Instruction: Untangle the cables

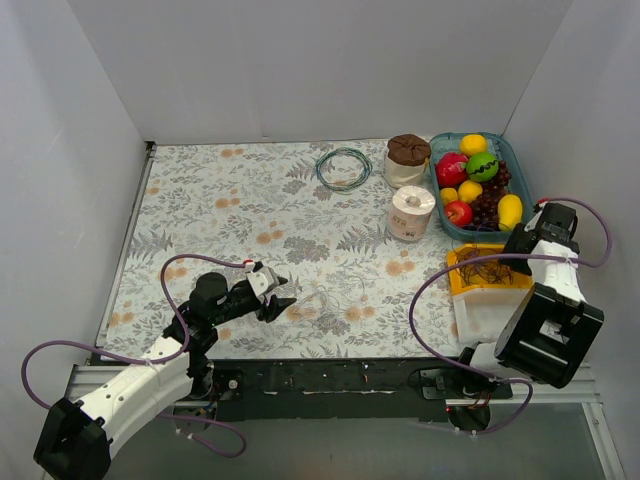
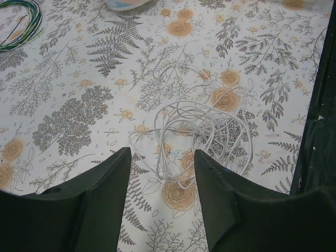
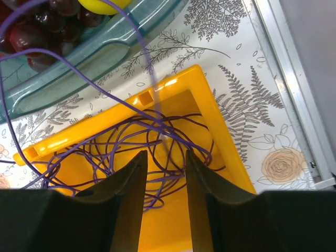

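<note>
A tangled white cable (image 2: 194, 131) lies on the floral tablecloth, faint in the top view (image 1: 318, 300). My left gripper (image 2: 161, 157) is open and empty, just short of the tangle, also seen from above (image 1: 280, 292). A tangled purple cable (image 3: 131, 152) lies in a yellow bin (image 3: 226, 152), also in the top view (image 1: 485, 270). My right gripper (image 3: 165, 160) is open above the bin, its fingers over the purple strands without holding any. A coiled green and blue cable (image 1: 343, 167) lies at the back of the table, also in the left wrist view (image 2: 18, 23).
A teal tray of toy fruit (image 1: 520, 190) stands at the back right, its rim near the bin (image 3: 68, 79). A roll of paper (image 1: 411, 213) and a brown-lidded jar (image 1: 408, 159) stand next to it. The table's metal edge (image 3: 294, 94) runs right of the bin.
</note>
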You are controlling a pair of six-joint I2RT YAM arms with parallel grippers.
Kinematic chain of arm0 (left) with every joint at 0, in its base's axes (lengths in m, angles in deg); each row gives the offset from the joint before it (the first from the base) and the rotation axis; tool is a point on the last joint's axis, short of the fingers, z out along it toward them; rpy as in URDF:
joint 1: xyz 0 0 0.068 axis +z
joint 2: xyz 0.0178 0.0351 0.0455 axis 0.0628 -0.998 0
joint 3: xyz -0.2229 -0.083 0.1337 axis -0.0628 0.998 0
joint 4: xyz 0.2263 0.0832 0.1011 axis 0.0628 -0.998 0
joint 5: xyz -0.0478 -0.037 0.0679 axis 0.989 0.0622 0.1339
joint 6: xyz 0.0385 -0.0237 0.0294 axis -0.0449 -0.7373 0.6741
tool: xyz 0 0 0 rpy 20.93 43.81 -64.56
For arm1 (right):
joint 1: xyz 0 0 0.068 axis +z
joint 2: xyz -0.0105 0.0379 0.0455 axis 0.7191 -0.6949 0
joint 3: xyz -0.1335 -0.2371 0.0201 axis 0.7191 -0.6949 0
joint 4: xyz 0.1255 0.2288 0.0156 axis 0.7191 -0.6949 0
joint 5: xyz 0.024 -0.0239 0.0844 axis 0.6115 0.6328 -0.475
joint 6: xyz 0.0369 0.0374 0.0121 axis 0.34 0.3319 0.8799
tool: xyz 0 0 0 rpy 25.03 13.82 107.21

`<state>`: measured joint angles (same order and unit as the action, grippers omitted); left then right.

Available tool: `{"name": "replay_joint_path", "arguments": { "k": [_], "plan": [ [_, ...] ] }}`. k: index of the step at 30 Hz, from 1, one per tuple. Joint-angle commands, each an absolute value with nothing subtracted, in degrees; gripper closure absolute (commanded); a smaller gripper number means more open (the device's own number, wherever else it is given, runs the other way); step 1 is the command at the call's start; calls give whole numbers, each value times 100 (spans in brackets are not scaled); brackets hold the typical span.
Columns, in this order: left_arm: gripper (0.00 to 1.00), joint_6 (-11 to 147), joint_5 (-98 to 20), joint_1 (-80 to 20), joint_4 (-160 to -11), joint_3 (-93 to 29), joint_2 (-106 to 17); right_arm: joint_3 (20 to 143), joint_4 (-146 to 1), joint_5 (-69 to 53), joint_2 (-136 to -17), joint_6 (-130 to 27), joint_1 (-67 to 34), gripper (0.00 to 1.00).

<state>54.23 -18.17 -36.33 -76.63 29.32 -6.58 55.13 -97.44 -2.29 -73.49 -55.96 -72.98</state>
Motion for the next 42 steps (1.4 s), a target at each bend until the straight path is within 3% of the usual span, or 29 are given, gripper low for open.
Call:
{"name": "replay_joint_path", "arguments": {
  "k": [1, 5, 10, 13, 17, 23, 29, 35, 36, 39, 42],
  "plan": [
    [49, 5453, -1770, -3612, -7605, 2940, -604, 5762, -9796, -132, -6929, -5686, -7331, 55],
    [49, 5453, -1761, -3603, -7605, 2931, -613, 5805, -9875, -115, -6595, -5642, -7331, 43],
    [49, 5453, -1743, -3603, -7605, 2949, -622, 5990, -9972, 61, -6146, -5607, -7288, 17],
    [48, 5444, -1717, -3603, -7579, 2958, -639, 6078, -9929, -9, -5979, -5668, -7043, 11],
    [48, 5435, -1708, -3612, -7561, 2958, -665, 6034, -9744, -387, -6005, -6098, -6348, 10],
    [48, 5444, -1743, -3603, -7614, 2923, -657, 6297, -10112, -115, -6848, -6046, -6039, 19],
    [48, 5470, -1752, -3568, -7623, 2931, -657, 6359, -9938, -44, -7306, -6064, -5881, 37],
    [48, 5470, -1761, -3559, -7623, 2949, -666, 6351, -9788, -44, -7508, -6046, -5811, 64],
    [48, 5470, -1778, -3559, -7623, 2949, -666, 6351, -9788, -44, -7543, -6029, -5811, 75],
    [48, 5470, -1779, -3559, -7631, 2940, -666, 6324, -9779, 78, -7552, -5941, -5811, 96],
    [47, 5488, -1779, -3550, -7631, 2949, -657, 6316, -9884, 210, -7509, -5879, -5811, 99]
  ]
}}
